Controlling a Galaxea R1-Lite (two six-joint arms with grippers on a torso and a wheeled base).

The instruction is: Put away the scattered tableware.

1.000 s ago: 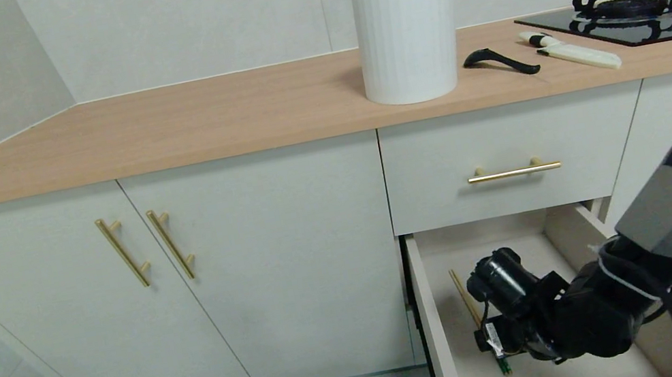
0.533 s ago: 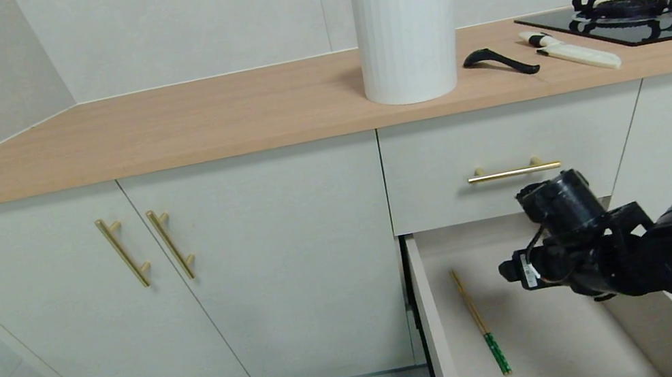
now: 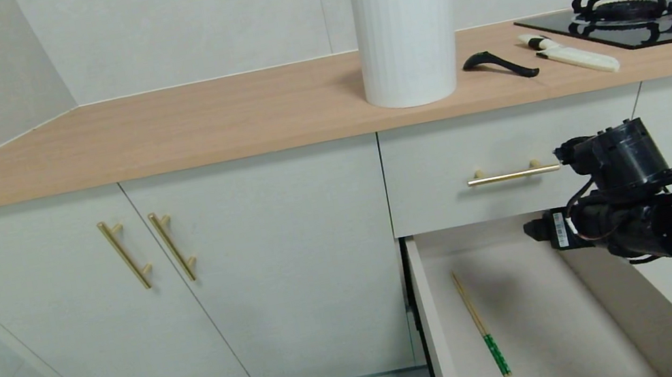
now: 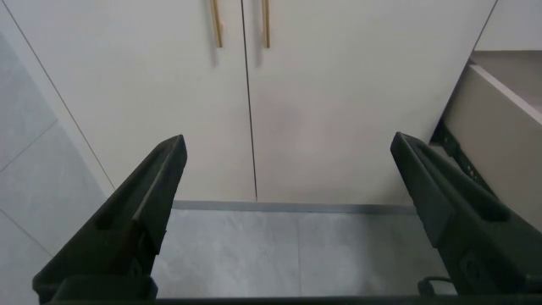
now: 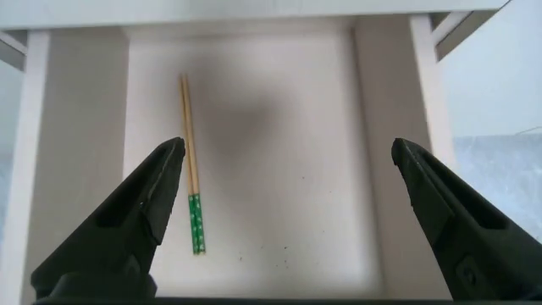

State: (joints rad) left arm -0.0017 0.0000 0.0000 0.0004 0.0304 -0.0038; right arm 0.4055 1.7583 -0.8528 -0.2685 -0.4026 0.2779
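Right wrist view: right gripper (image 5: 285, 152), wide and empty, is being held above chopsticks (image 5: 191, 199) in the drawer (image 5: 383, 127); a straight lift is being advised.

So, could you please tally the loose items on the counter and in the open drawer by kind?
Pair of chopsticks, lying in the open drawer: 1
Black utensil, on the counter: 1
White knife, on the counter: 1
White ribbed container, on the counter: 1
Total: 4
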